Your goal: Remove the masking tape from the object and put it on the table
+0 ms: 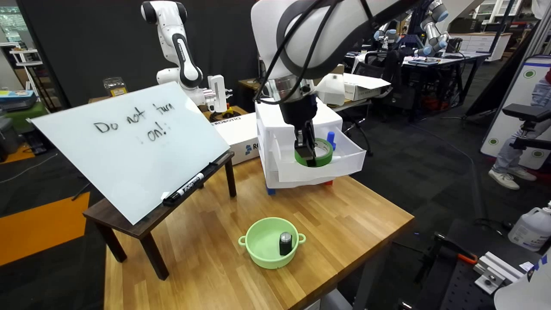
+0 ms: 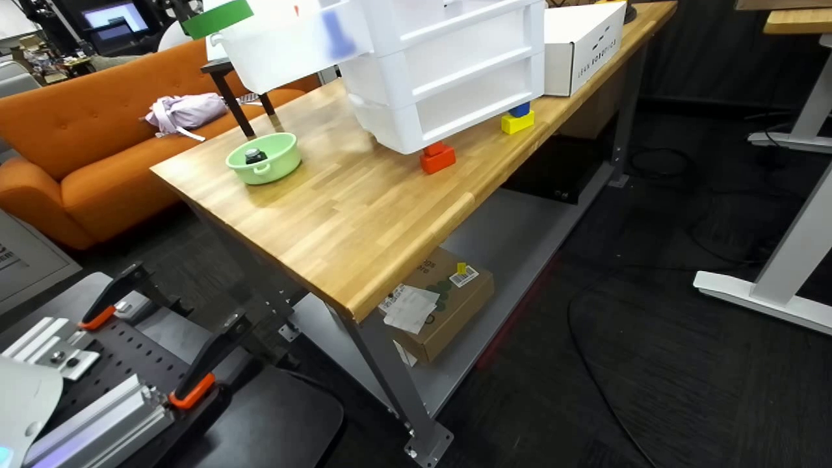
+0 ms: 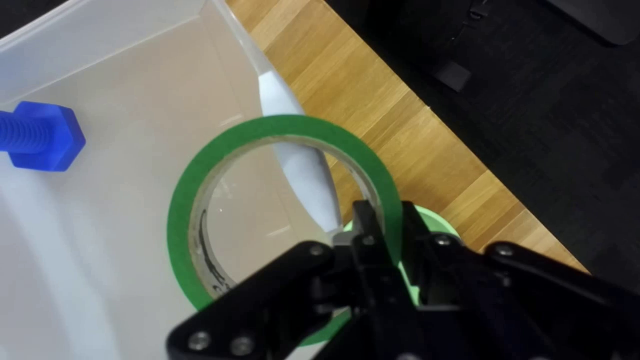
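Observation:
A green roll of masking tape is at the front of the open translucent drawer of a white drawer unit. It also shows in an exterior view, near the drawer's front rim, and in the wrist view, overlapping the front wall. My gripper points down and is shut on one side of the ring, one finger inside and one outside, as in the wrist view. Whether the roll touches the drawer is unclear. The wooden table lies below, also seen in an exterior view.
A blue plastic bolt lies in the drawer. A light green bowl holding a small black object stands on the table. A whiteboard leans on a dark low table. Red, blue and yellow blocks sit under the drawer unit.

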Robot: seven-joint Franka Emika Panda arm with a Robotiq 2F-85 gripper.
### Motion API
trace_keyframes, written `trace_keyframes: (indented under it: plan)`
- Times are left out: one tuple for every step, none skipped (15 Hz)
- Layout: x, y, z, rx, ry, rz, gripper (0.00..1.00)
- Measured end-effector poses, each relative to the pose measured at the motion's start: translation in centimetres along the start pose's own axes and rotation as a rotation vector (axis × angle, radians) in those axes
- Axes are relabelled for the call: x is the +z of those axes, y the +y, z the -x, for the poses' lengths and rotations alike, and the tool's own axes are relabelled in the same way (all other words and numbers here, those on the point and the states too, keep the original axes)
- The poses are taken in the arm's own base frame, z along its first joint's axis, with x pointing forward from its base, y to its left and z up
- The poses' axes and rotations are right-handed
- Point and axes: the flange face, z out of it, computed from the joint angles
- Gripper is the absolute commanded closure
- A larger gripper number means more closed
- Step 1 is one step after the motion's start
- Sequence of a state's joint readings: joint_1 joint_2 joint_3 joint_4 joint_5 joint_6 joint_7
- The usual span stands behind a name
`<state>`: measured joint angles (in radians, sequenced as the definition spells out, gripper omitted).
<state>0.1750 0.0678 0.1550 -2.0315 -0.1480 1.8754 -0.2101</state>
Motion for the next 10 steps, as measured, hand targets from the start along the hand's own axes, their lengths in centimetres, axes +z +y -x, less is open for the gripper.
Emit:
trace_keyframes:
  plan:
    - [0.0, -0.2, 0.0, -0.005, -0.003, 0.007, 0.96]
    - [0.1, -0.7, -0.1, -0.013, -0.009, 0.019, 0.96]
    - [0.1, -1.3, -0.2, -0.023, -0.017, 0.031, 0.96]
    - [0.1, -2.3, -0.3, -0.034, -0.032, 0.049, 0.96]
    - [0.1, -3.4, -0.5, -0.046, -0.05, 0.073, 0.96]
    - [-0.1, -4.7, -0.7, -0.059, -0.065, 0.1, 0.96]
    - [-0.5, -6.0, -0.9, -0.072, -0.077, 0.129, 0.96]
    - [-1.0, -7.2, -1.2, -0.085, -0.086, 0.16, 0.96]
    - [-1.5, -8.3, -1.4, -0.099, -0.095, 0.187, 0.96]
    - [-1.9, -9.2, -1.5, -0.114, -0.105, 0.208, 0.96]
